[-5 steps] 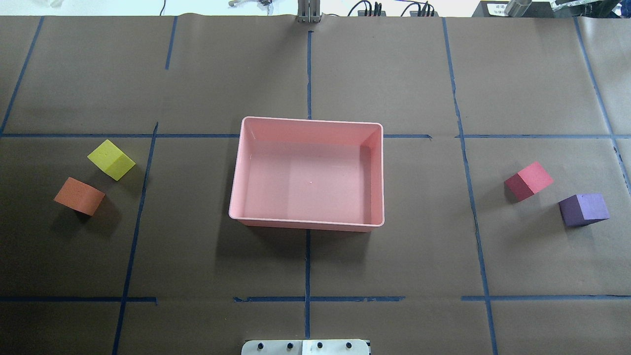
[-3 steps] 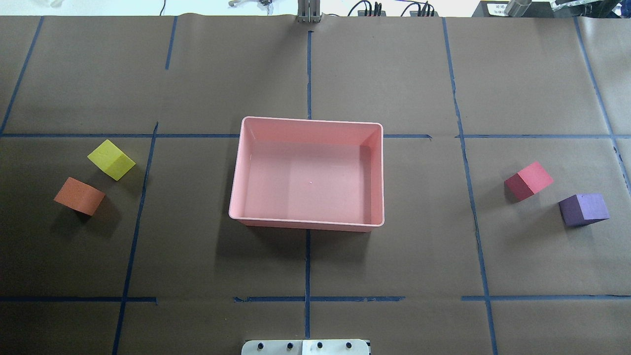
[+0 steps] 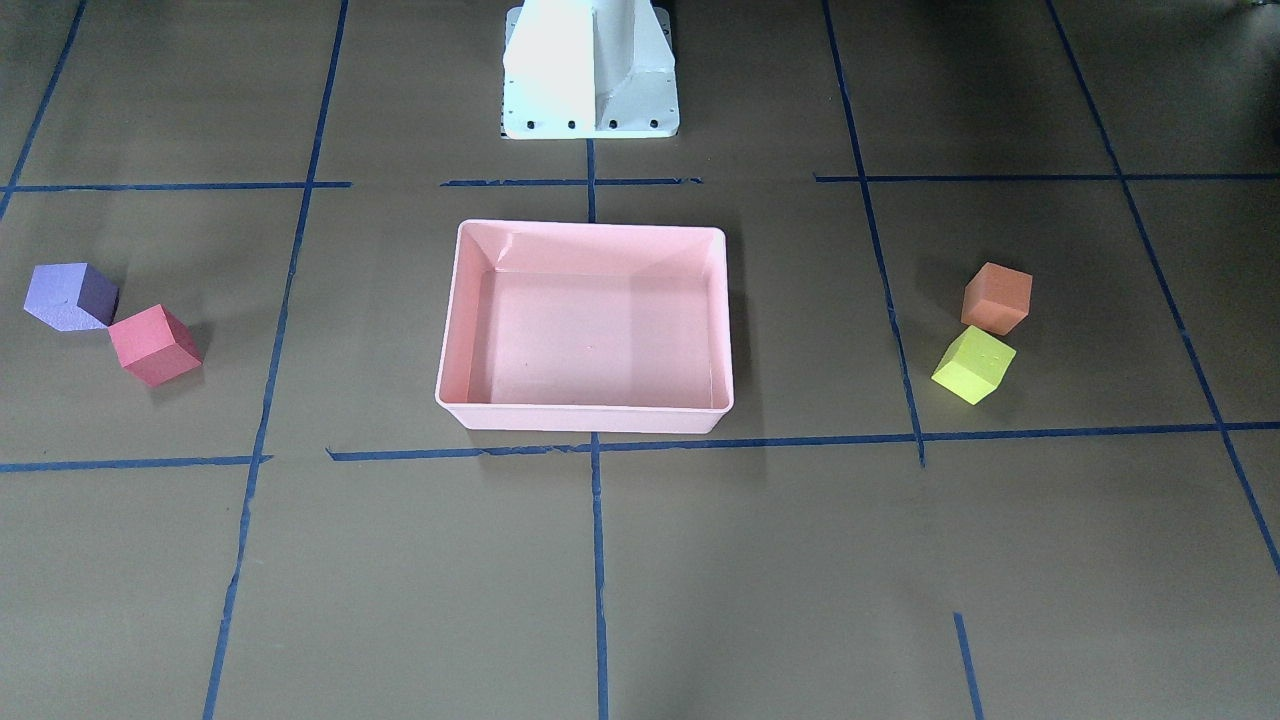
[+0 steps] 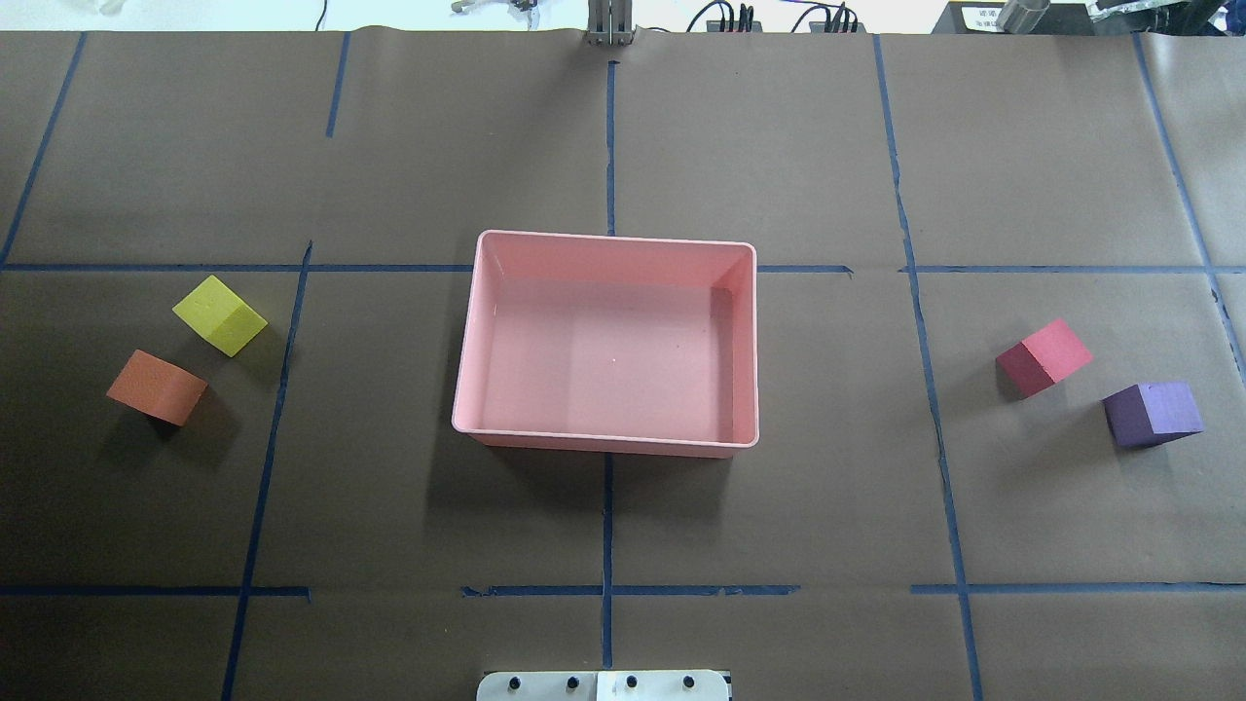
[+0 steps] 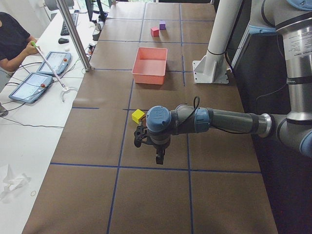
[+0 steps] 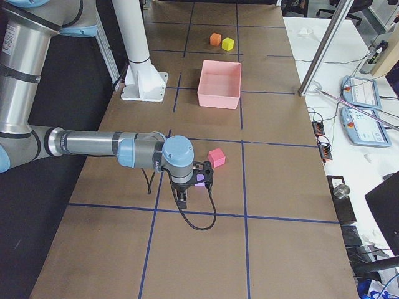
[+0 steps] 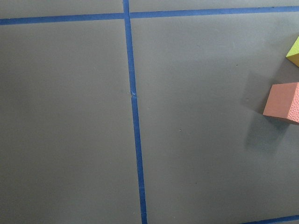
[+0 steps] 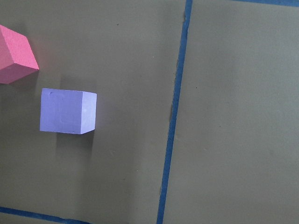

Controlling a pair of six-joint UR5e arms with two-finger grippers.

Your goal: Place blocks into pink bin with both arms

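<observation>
You can't tell how wide either gripper stands. The left gripper [image 5: 159, 157] hangs near orange [image 4: 157, 387] and yellow [image 4: 220, 314], the right gripper [image 6: 182, 198] near purple [image 4: 1153, 413] and red [image 4: 1044, 356]. The bin [image 4: 467, 331] sits between the pairs, well apart.

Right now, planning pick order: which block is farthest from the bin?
The purple block, outermost on the robot's right, beyond the red-pink one; orange and yellow-green sit closer to the bin.
</observation>
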